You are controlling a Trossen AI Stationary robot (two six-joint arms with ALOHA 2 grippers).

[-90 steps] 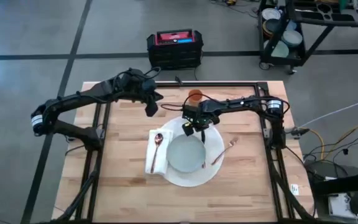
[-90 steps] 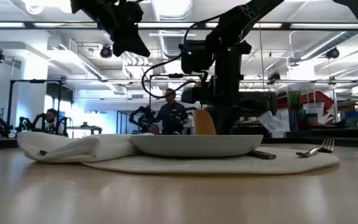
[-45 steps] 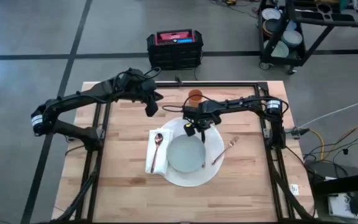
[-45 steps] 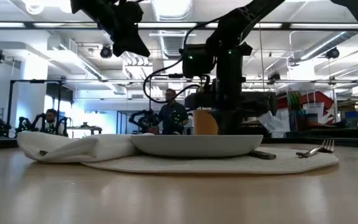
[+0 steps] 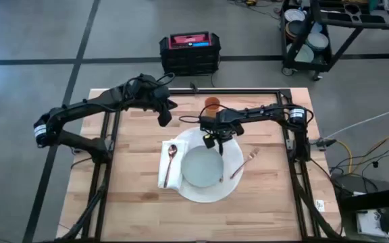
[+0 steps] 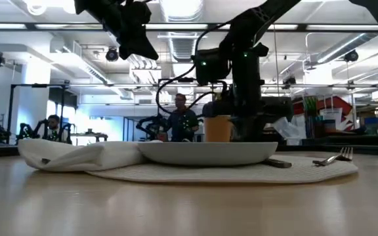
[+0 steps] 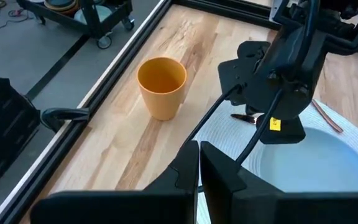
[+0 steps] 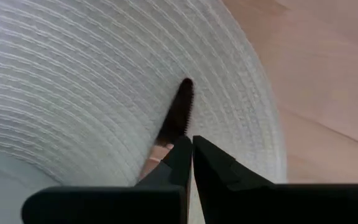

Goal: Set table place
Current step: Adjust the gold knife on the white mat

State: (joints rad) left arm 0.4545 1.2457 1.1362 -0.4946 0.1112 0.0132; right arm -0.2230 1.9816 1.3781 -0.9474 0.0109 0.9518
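Light-wood butcher-block table (image 5: pixel 134 209) with its black frame rail is carrying the large round white mat (image 5: pixel 233 182) at its middle, a pale grey-green plate (image 5: pixel 202 168) sitting on it. Right gripper (image 5: pixel 219 140) is hanging over the mat's far edge, fingers pressed together just above a dark serrated knife (image 8: pixel 178 112). Left gripper (image 5: pixel 164 119) is hovering beyond the mat, fingers closed and holding nothing, near an orange cup (image 7: pixel 161 86).
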